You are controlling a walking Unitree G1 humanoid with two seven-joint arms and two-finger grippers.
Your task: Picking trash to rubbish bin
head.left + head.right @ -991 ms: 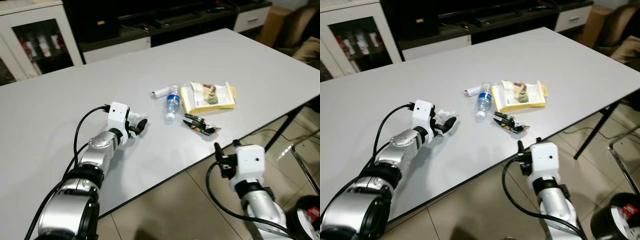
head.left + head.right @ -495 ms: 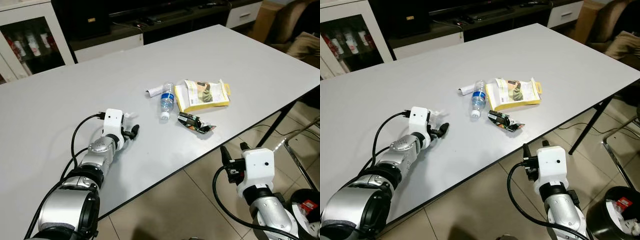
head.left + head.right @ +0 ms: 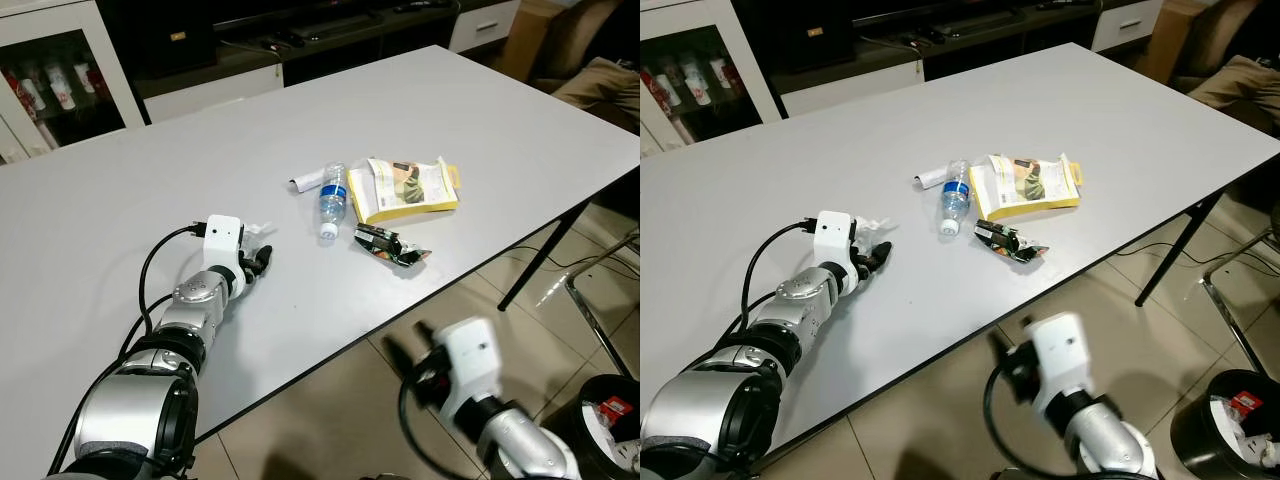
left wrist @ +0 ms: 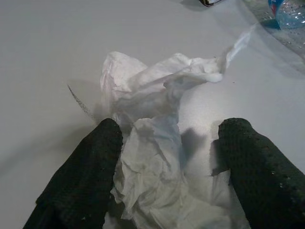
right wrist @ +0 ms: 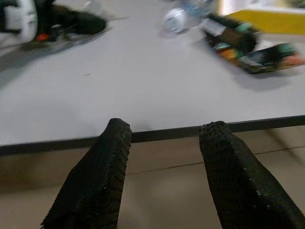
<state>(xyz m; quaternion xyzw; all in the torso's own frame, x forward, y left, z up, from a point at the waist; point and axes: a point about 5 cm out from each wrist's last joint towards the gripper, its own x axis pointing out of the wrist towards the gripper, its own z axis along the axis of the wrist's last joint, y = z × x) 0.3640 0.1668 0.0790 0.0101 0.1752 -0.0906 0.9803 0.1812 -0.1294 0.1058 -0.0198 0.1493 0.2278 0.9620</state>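
A crumpled white tissue [image 4: 157, 143] lies on the white table [image 3: 150, 170]. My left gripper [image 4: 167, 162] rests on the table, open, with the tissue between its black fingers [image 4: 78, 176]; the same gripper [image 3: 258, 262] lies left of the other trash. A clear plastic bottle [image 3: 332, 198], a yellow packet [image 3: 410, 190], a dark snack wrapper [image 3: 390, 245] and a small paper roll [image 3: 306, 181] lie together mid-table. My right gripper [image 5: 164, 138] is open and empty, below the table's front edge, pointing at it. A black rubbish bin [image 3: 610, 420] stands on the floor at the lower right.
A black table leg [image 3: 540, 250] slants down beside the bin. A cabinet with glass doors [image 3: 60, 80] and a dark TV bench [image 3: 330, 30] stand beyond the table. A chair frame [image 3: 600, 300] is at the right edge. Tiled floor lies in front of the table.
The head camera has shifted slightly. My right arm has swung left below the table edge and is blurred. My left gripper has edged in around the tissue.
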